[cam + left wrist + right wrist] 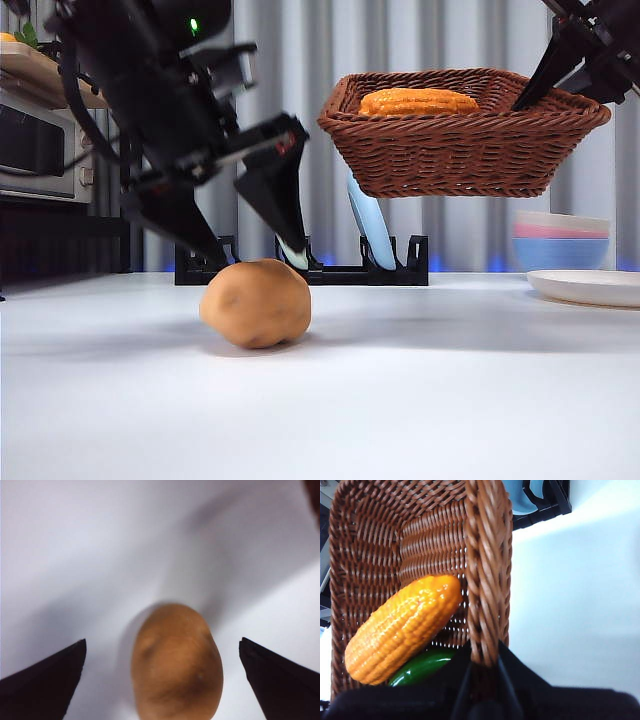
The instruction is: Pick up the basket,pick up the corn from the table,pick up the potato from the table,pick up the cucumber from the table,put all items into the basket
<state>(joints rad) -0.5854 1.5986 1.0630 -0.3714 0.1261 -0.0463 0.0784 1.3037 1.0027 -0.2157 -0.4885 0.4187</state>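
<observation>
The tan potato (256, 303) lies on the white table (400, 400). My left gripper (250, 255) is open just above it, one jaw on each side; in the left wrist view the potato (176, 662) sits between the spread jaws. My right gripper (540, 85) is shut on the rim of the brown wicker basket (465, 135) and holds it in the air at the upper right. The orange corn (418, 101) lies inside it. In the right wrist view the corn (402, 627) rests over the dark green cucumber (420, 666) in the basket (380, 545).
A black rack (330, 268) with a pale blue plate (370, 225) stands behind the potato. Stacked bowls (562, 240) and a white plate (590, 287) sit at the right. A microwave (40, 140) stands at the far left.
</observation>
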